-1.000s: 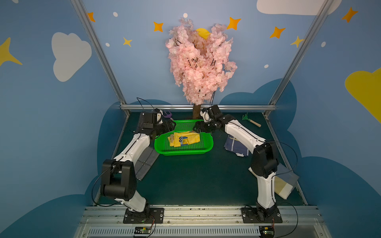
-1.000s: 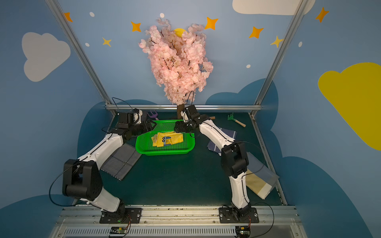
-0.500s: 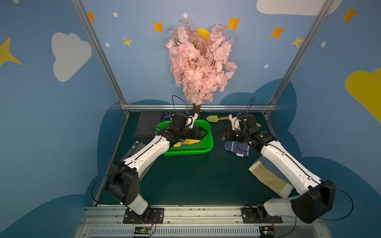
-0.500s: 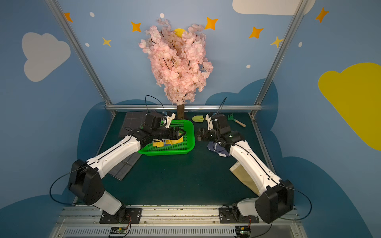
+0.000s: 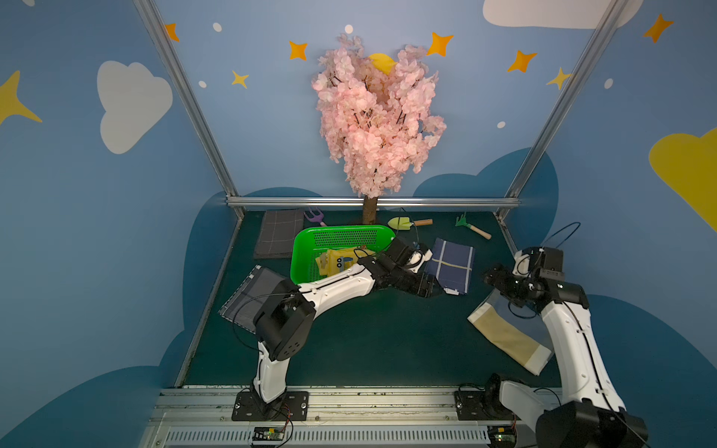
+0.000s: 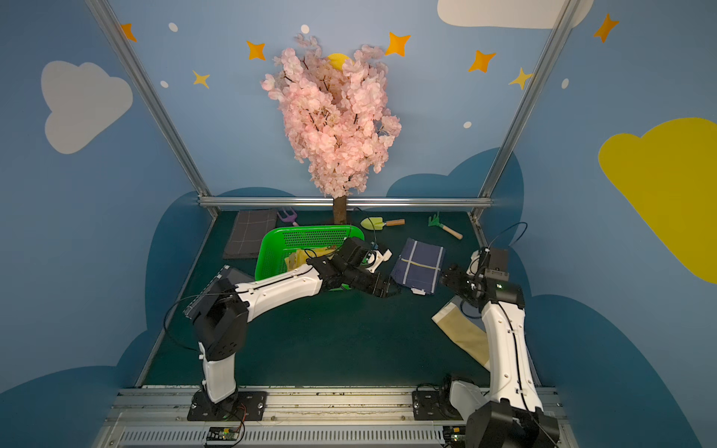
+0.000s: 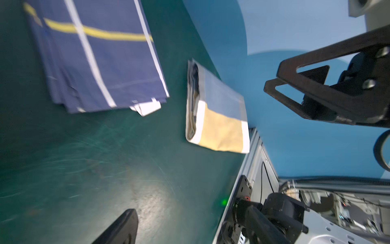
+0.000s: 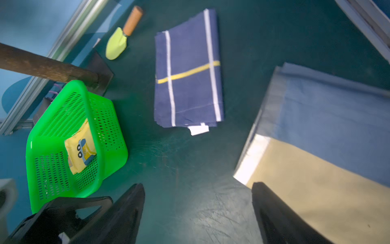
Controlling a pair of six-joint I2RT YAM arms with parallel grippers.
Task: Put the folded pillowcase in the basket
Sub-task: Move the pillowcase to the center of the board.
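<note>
The left claw (image 5: pixel 430 289) hangs with its jaws spread and nothing between them, low over the dark green tabletop (image 5: pixel 368 337) and just off the near left corner of the cloth it seems bound for. The right claw (image 5: pixel 492 277) is likewise parted and empty; the right wrist view shows bare table between its fingers (image 8: pixel 130 211).

The bright green perforated plastic basket (image 5: pixel 345 237) sits left of centre, partly behind the left arm. On the right, near the right arm, lies a folded cloth in pale blue and tan with white bands (image 5: pixel 504 337).

Between the two claws is the navy folded cloth with white stripes and one yellow stripe (image 5: pixel 452 263), which I take to be the pillowcase to move. It lies flat on the table to the right of the basket, not touching it. Its long axis runs from the near side toward the back wall, slightly slanted. It lies to the right of the left claw and farther back, and to the left of the right claw. The left claw is the nearer. The right claw stands clear of the cloth's right edge.

A yellow folded cloth with a cartoon car print (image 8: pixel 81 147) already rests inside the basket.
</note>
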